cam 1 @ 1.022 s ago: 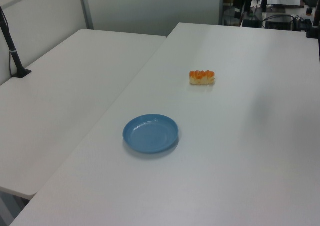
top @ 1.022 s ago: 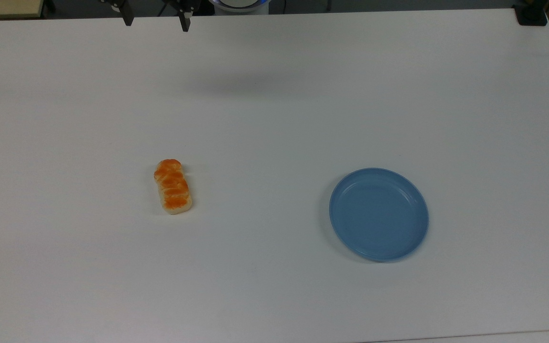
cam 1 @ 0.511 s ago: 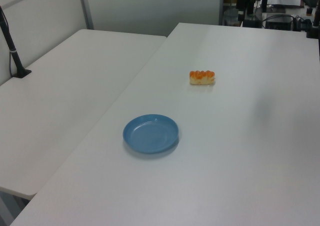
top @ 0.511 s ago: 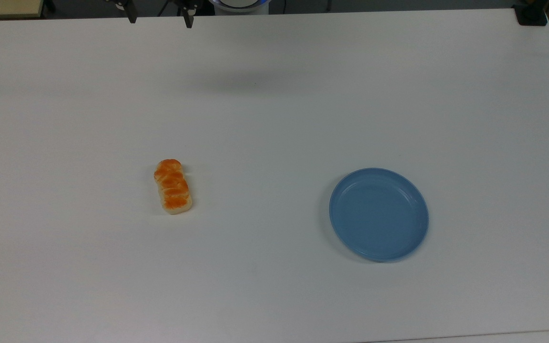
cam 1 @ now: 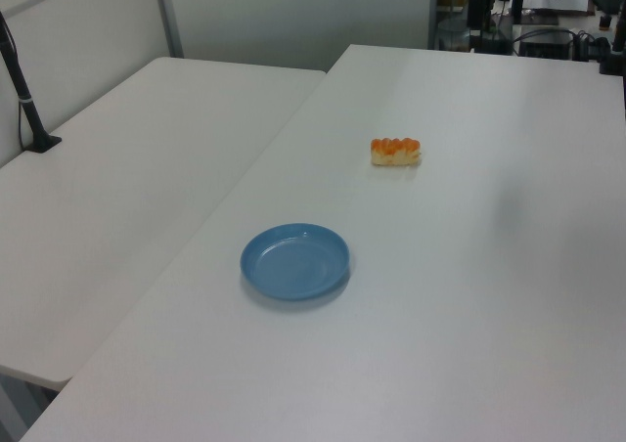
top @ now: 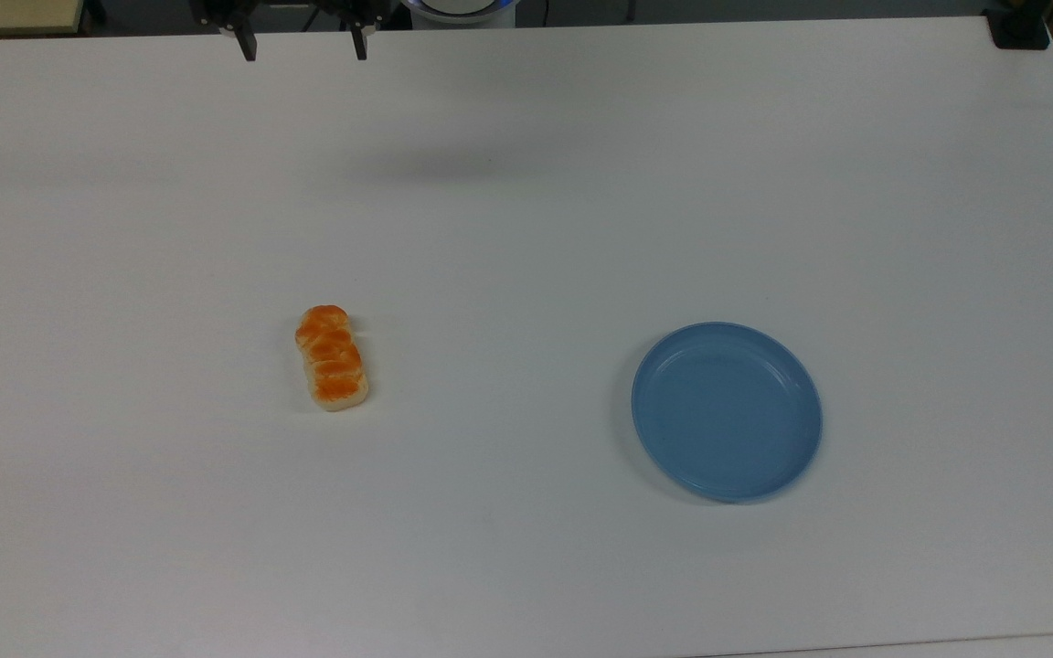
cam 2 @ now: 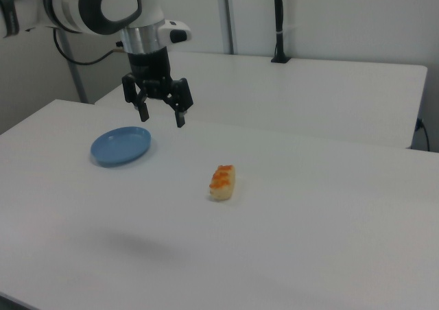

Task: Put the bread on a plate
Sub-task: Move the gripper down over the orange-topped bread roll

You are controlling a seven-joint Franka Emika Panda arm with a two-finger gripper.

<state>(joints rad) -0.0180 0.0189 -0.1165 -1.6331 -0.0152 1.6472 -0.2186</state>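
Note:
The bread (top: 332, 358), a small cream loaf with an orange-brown top, lies flat on the white table, left of centre in the top view; it also shows in the left view (cam 1: 395, 152) and the right view (cam 2: 223, 181). The light-blue plate (top: 727, 410) sits bare, well to the top view's right; the same plate (cam 1: 294, 261) (cam 2: 122, 146) is apart from the bread. My gripper (cam 2: 162, 116) hangs open high above the table, its black fingertips (top: 248, 46) peeking in at the top edge of the top view, far from the bread.
The white table (top: 526, 228) carries just the bread and plate. A second white table (cam 1: 127, 178) adjoins it on the left view's left, with a black post (cam 1: 24, 95) clamped to it. A black clamp (top: 1020, 27) sits at the far right corner in the top view.
The gripper's fingertips have shifted a little at the top edge of the top view. Bread and plate have not moved.

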